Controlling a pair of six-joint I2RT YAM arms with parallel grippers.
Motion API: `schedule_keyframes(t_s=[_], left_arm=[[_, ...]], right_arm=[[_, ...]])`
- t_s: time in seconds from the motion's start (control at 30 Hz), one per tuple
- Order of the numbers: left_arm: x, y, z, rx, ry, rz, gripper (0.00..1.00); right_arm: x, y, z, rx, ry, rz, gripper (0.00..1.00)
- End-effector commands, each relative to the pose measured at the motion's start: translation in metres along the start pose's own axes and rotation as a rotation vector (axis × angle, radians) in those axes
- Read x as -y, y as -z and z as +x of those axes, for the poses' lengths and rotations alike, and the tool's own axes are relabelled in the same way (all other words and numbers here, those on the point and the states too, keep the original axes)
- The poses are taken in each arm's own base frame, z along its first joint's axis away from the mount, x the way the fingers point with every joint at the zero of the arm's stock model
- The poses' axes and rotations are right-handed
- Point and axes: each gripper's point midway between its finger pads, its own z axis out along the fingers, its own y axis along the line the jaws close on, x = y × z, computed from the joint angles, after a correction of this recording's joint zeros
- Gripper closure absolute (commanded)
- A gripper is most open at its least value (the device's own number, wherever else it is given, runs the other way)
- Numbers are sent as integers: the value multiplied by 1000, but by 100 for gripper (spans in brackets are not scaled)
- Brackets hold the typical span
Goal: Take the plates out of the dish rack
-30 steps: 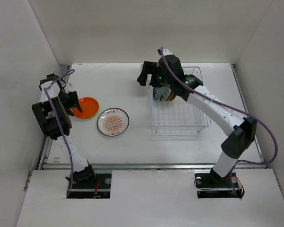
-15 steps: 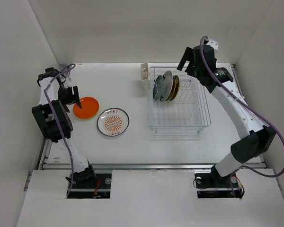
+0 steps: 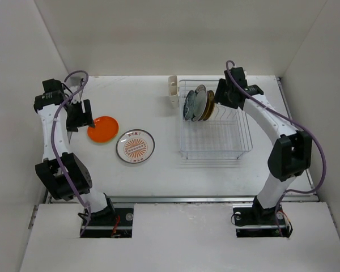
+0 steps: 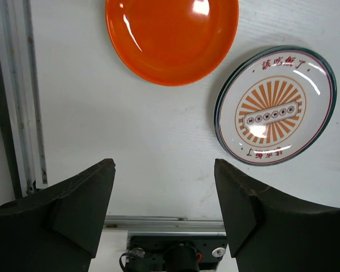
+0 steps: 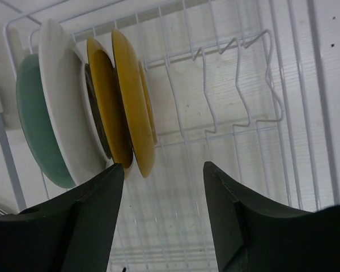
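The white wire dish rack (image 3: 215, 148) stands at the right of the table, with several plates (image 3: 197, 103) upright in its far left slots. In the right wrist view they are a teal plate (image 5: 37, 127), a white plate (image 5: 62, 107) and two yellow-brown plates (image 5: 133, 102). My right gripper (image 3: 222, 95) (image 5: 161, 173) is open and empty above the rack, just right of the plates. An orange plate (image 3: 103, 128) (image 4: 171, 37) and a white sunburst plate (image 3: 135, 146) (image 4: 275, 105) lie flat on the table. My left gripper (image 3: 82, 116) (image 4: 164, 170) is open and empty, left of the orange plate.
A small white cup holder (image 3: 172, 89) is fixed to the rack's far left corner. White walls enclose the table on the left, back and right. A metal rail (image 4: 22, 96) runs along the table's left edge.
My right arm swung out to the far right, then came back over the rack beside the plates. My left gripper rose off the orange plate and drew back to the left.
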Motion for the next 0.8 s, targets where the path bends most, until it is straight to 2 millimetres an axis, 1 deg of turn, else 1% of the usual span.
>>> schedule_keyframes(t_s=[0.0,0.03,0.1,0.17,0.23,0.27,0.3,0.37,0.4,0.43,0.47,0.5,0.53,0.57,0.6,0.63,0.7,0.73,0.77], left_arm=[[-3,2,18,-38,-14,-15,32],[-3,0,22,-51,-12,-13,32],[-1,2,21,-41,-13,-4,32],[-1,2,21,-41,-13,-4,32],[-1,2,21,-41,-13,-4,32],[-1,2,21,-41,-13,-4,32],[0,1,24,-50,-2,-3,32],[0,1,24,-50,-2,-2,32],[0,-1,27,-59,0,-1,32],[0,-1,27,-59,0,-1,32],[0,-1,27,-59,0,-1,32],[0,-3,30,-68,2,0,32],[0,-3,30,-68,2,0,32],[0,-3,30,-68,2,0,32],[0,-3,30,-68,2,0,32],[0,-3,30,-68,2,0,32],[2,0,29,-57,0,8,32],[2,0,29,-57,0,8,32],[2,0,29,-57,0,8,32]], right_arm=[[-23,-6,-6,25,13,-99,37],[-21,-15,1,5,17,-88,37],[-23,-21,4,-10,20,-91,38],[-24,-32,7,-21,22,-85,43],[-27,-37,4,-18,21,-86,48],[-27,-45,8,-31,24,-79,52],[-28,-49,14,-39,33,-71,59],[-28,-54,6,-18,31,-51,68],[-26,-59,10,-32,26,-32,72],[-30,-57,8,-22,31,-35,83],[-28,-58,6,-17,32,-18,88],[-29,-57,10,-24,41,-9,93],[-29,-55,5,-16,40,0,100],[-28,-48,0,7,47,27,100],[-33,-39,-6,29,54,33,100],[-31,-25,-11,43,60,53,100],[-23,-6,-28,106,63,118,100],[-20,12,-33,121,68,140,100],[-15,20,-40,140,66,164,100]])
